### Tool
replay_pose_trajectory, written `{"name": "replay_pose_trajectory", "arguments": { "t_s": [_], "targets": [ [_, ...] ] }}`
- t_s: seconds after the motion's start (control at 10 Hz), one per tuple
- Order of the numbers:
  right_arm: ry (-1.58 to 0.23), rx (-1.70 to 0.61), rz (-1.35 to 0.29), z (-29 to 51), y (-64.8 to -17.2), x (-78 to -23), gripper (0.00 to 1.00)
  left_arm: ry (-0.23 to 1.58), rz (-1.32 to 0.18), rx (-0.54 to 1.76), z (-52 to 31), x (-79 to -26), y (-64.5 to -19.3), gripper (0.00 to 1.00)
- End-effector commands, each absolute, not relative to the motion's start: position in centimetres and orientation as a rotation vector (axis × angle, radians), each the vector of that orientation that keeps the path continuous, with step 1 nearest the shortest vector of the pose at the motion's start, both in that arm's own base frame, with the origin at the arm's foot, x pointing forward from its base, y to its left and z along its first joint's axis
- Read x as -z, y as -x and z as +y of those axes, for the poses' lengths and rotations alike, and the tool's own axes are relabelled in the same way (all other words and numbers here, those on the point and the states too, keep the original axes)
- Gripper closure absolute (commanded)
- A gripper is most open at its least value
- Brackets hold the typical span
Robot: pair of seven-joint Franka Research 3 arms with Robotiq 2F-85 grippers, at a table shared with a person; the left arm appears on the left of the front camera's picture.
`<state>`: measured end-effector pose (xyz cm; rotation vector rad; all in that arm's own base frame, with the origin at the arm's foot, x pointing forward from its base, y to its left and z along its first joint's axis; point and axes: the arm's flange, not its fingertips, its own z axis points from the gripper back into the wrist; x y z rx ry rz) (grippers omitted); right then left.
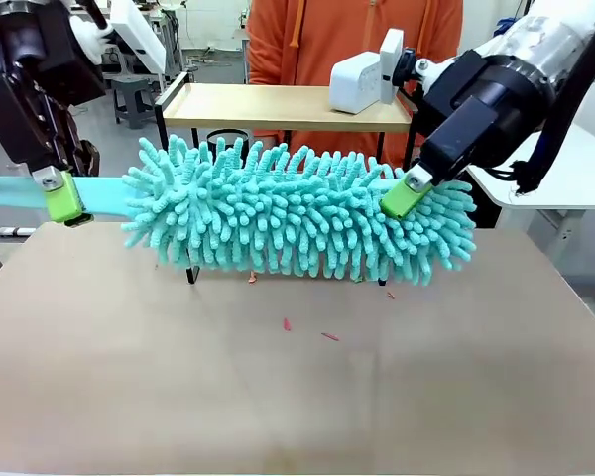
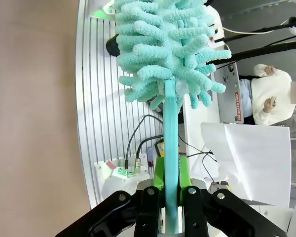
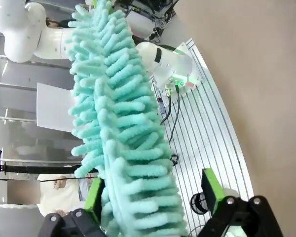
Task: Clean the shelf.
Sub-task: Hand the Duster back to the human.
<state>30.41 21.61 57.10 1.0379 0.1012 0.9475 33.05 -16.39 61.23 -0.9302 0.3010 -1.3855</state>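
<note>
Shelf [image 1: 278,106] behind duster [image 1: 297,213], tan table [image 1: 297,377].

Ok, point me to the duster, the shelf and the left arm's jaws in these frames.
duster [image 1: 297,213]: front view, middle of its fluffy teal head.
shelf [image 1: 268,104]: front view, bare top board behind the duster.
left gripper [image 2: 170,195]: left wrist view, between the green pads shut on the duster's handle.

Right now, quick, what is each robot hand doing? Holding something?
Left gripper: shut on the duster, pinching its flat turquoise handle.
Right gripper: open, its green pads on either side of the duster's fluffy end.
</note>
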Motion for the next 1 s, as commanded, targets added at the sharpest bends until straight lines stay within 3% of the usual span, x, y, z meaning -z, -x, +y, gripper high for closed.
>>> {"name": "replay_pose_trajectory", "arguments": {
  "t_s": [0.0, 0.1, 0.2, 0.3, 0.4, 0.5, 0.9],
  "targets": [
    [-1.019, -1.005, 0.110, 21.46, -30.77, -57.24, 0.00, 0.932, 0.298, 1.400, -16.35, -61.56, -33.07, 0.88],
    [-1.002, -0.993, 0.111, 21.50, -30.87, -57.24, 0.59, 0.929, 0.297, 1.397, -16.36, -61.48, -33.14, 0.88],
    [-1.006, -0.987, 0.117, 21.60, -30.88, -57.23, 0.60, 0.930, 0.300, 1.394, -16.36, -61.44, -33.19, 0.88],
    [-1.010, -0.982, 0.115, 21.56, -30.91, -57.19, 1.00, 0.925, 0.297, 1.392, -16.40, -61.38, -33.16, 0.88],
    [-1.020, -0.979, 0.108, 21.51, -30.90, -57.13, 0.64, 0.922, 0.294, 1.389, -16.43, -61.31, -33.08, 0.88],
    [-1.024, -0.975, 0.105, 21.55, -30.90, -57.07, 1.00, 0.920, 0.294, 1.392, -16.46, -61.33, -33.06, 0.88],
    [-1.034, -0.979, 0.117, 21.57, -31.08, -57.06, 1.00, 0.912, 0.295, 1.366, -16.56, -61.00, -33.40, 0.88]
  ]
}}
